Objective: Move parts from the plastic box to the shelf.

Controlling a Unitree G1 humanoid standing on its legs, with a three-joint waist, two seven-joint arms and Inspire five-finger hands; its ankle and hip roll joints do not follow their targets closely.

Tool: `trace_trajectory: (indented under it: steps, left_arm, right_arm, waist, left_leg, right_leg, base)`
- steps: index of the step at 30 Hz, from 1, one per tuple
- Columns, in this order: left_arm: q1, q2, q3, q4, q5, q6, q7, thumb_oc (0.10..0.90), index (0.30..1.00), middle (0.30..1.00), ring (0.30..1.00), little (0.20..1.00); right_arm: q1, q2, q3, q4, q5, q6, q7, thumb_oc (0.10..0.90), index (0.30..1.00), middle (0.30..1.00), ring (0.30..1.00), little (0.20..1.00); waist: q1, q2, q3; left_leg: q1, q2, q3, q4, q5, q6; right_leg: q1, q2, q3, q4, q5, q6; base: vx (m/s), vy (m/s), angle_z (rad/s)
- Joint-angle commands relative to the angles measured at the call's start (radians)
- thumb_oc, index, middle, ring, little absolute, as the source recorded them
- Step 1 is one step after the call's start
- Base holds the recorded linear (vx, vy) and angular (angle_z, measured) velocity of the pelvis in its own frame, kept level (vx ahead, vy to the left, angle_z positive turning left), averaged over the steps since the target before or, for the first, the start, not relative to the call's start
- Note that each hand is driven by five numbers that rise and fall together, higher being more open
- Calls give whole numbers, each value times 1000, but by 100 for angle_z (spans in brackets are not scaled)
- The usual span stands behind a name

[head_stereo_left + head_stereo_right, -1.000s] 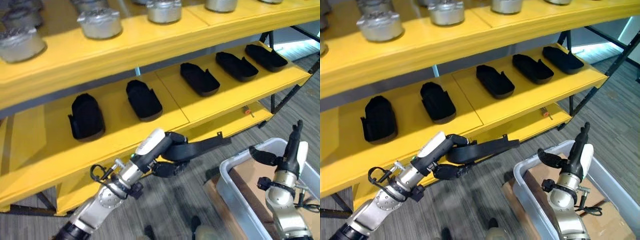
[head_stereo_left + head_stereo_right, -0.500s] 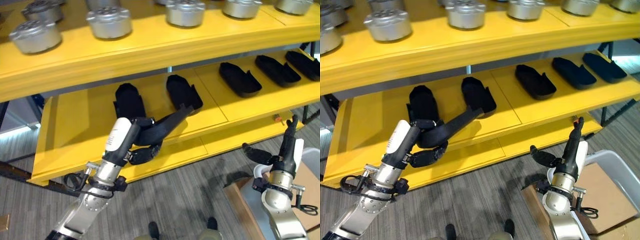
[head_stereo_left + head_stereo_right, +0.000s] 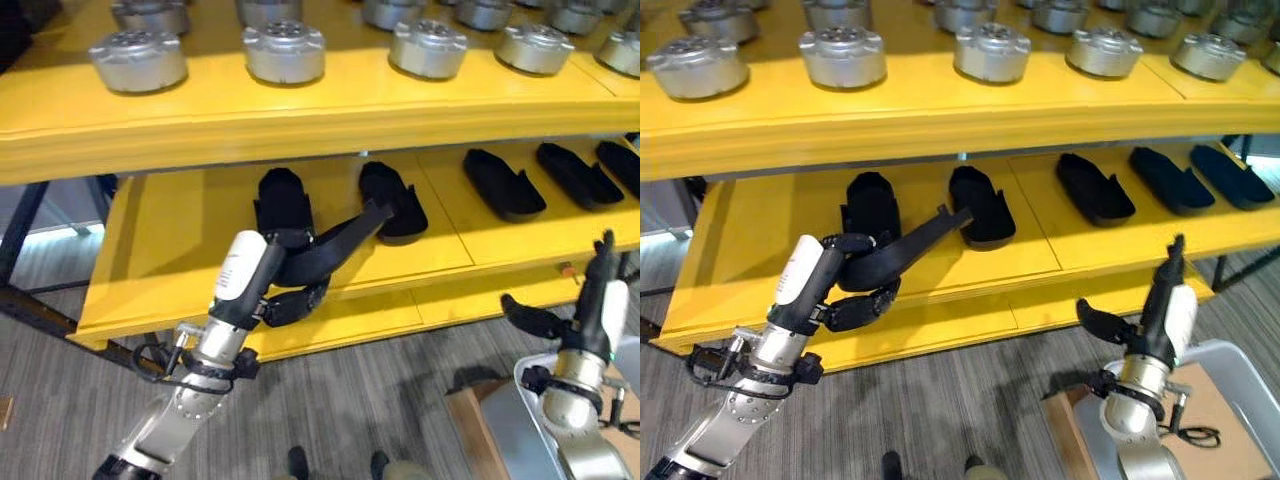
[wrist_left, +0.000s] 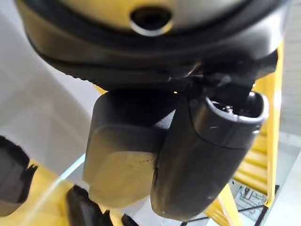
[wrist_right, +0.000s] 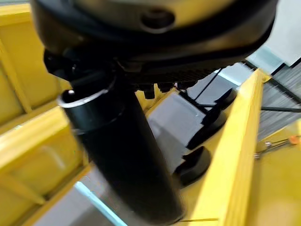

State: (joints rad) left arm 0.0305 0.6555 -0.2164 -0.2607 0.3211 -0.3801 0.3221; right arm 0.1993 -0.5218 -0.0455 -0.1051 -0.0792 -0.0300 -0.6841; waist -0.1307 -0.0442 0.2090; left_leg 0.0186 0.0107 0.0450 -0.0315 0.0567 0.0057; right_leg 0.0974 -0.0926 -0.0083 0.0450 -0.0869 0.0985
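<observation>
My left hand point(image 3: 262, 285) is shut on a long black part point(image 3: 330, 243), holding it in front of the yellow middle shelf point(image 3: 180, 260). The part's free end points up and right, over the front of the second black part point(image 3: 392, 201) lying there. Another black part point(image 3: 283, 201) rests just behind my hand. Farther right on the same shelf lie several more black parts point(image 3: 505, 184). My right hand point(image 3: 592, 300) stands open, fingers straight up, above the grey plastic box point(image 3: 520, 420) at the lower right.
The top shelf point(image 3: 300, 105) carries a row of silver round castings point(image 3: 284, 50). A lower yellow shelf point(image 3: 380, 310) runs beneath. A dark steel frame leg point(image 3: 25, 225) stands at the left. Grey plank floor point(image 3: 350, 410) lies below.
The camera has shifted, so the shelves sit lower and more to the right. My left hand still grips the part, now slightly nearer the shelf. My right hand stays upright.
</observation>
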Motion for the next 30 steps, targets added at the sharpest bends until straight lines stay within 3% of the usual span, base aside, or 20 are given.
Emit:
trace_trajectory:
  steps: [1,6,11,13,16,17,18,20,22,25,30]
  left_arm:
    - [-78,-23,86,-145,-10,-122,96,400,300,300,300,300]
    - [-68,-10,124,-156,20,-89,189,400,300,300,300,300]
    - [-70,10,175,-136,107,1,319,400,300,300,300,300]
    - [-60,29,220,-130,139,9,374,400,300,300,300,300]
    - [-61,35,252,-127,152,13,405,400,300,300,300,300]
    - [-62,34,259,-126,167,21,416,400,300,300,300,300]
    - [-53,41,290,-119,168,58,442,400,300,300,300,300]
    - [-47,42,301,-119,151,59,437,400,300,300,300,300]
    - [-34,34,313,-118,127,48,417,400,300,300,300,300]
    - [-26,24,313,-123,145,39,406,400,300,300,300,300]
    - [-53,22,287,-98,138,49,398,400,300,300,300,300]
  right_arm:
    - [-60,-79,-86,-79,-55,-61,-43,900,1000,1000,1000,1000]
    - [-61,-88,-77,-74,-66,-69,-43,900,1000,1000,1000,1000]
    - [-53,-106,-86,-79,-49,-125,1,900,1000,1000,1000,1000]
    - [-39,-123,-107,-82,-43,-138,9,900,1000,1000,1000,1000]
    - [-37,-134,-120,-65,-34,-148,13,900,1000,1000,1000,1000]
    - [-40,-134,-121,-56,-32,-154,15,900,1000,1000,1000,1000]
    - [-33,-127,-126,-40,-46,-178,37,900,1000,1000,1000,1000]
    - [-27,-128,-129,-44,-47,-179,53,900,1000,1000,1000,1000]
    - [-10,-149,-143,-52,-70,-182,85,900,1000,1000,1000,1000]
    - [6,-193,-183,-62,-50,-185,112,900,1000,1000,1000,1000]
    - [24,-201,-211,-61,-15,-191,102,900,1000,1000,1000,1000]
  waist:
    - [-17,2,-61]
    - [-20,10,-67]
    - [-24,5,-63]
    - [-19,-4,-49]
    - [-20,-7,-38]
    - [-23,-5,-39]
    - [-34,6,-50]
    - [-35,5,-54]
    - [-32,7,-55]
    - [-30,9,-41]
    - [-44,24,-43]
  left_leg:
    - [76,-61,109,27,-186,60]
    - [70,-70,111,83,-214,55]
    - [41,-82,129,215,-279,59]
    - [-31,-74,140,378,-252,35]
    - [-97,-19,151,476,-205,0]
    - [-105,4,153,468,-195,-7]
    - [-48,68,122,270,-179,-11]
    - [-19,73,105,168,-156,-16]
    - [-18,128,62,50,-48,-61]
    - [-60,179,53,-23,22,-100]
    - [-15,163,95,-46,-2,-94]
  right_leg:
    - [-51,120,21,-19,40,-35]
    - [-42,117,35,-24,41,-39]
    - [-39,105,42,-18,35,-51]
    - [-31,94,42,-18,35,-67]
    - [-33,92,35,-13,36,-77]
    - [-36,93,32,-10,35,-77]
    - [-38,83,46,-2,24,-63]
    - [-39,75,57,-4,25,-58]
    - [-17,67,84,-21,21,-53]
    - [24,33,91,-52,22,-37]
    - [14,-17,42,-59,37,2]
  base:
    - [77,-40,2]
    - [98,-51,-2]
    - [41,-25,0]
    - [0,0,0]
    - [-29,-4,16]
    - [145,248,10]
    - [138,245,10]
    - [135,250,11]
    - [166,308,7]
    - [117,295,-4]
    - [116,374,-31]
